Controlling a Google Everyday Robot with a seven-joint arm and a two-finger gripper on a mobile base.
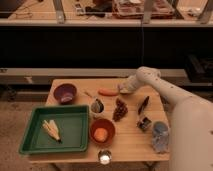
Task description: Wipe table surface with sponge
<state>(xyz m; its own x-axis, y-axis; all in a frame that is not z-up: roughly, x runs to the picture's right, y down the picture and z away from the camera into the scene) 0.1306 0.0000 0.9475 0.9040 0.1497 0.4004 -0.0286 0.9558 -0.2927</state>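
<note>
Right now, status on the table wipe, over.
End effector at wooden table's far side, beside long orange carrot. Sponge not seen. Dark grape bunch, small metal cup crowd the middle.

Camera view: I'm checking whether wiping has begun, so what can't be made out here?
Gripper, beside the carrot at the table's far side: what it holds, if anything, is too small to tell.
Sponge: none identifiable.
Pale object at the front edge: washed out by glare.
Arm: cut off by the right edge.
</note>
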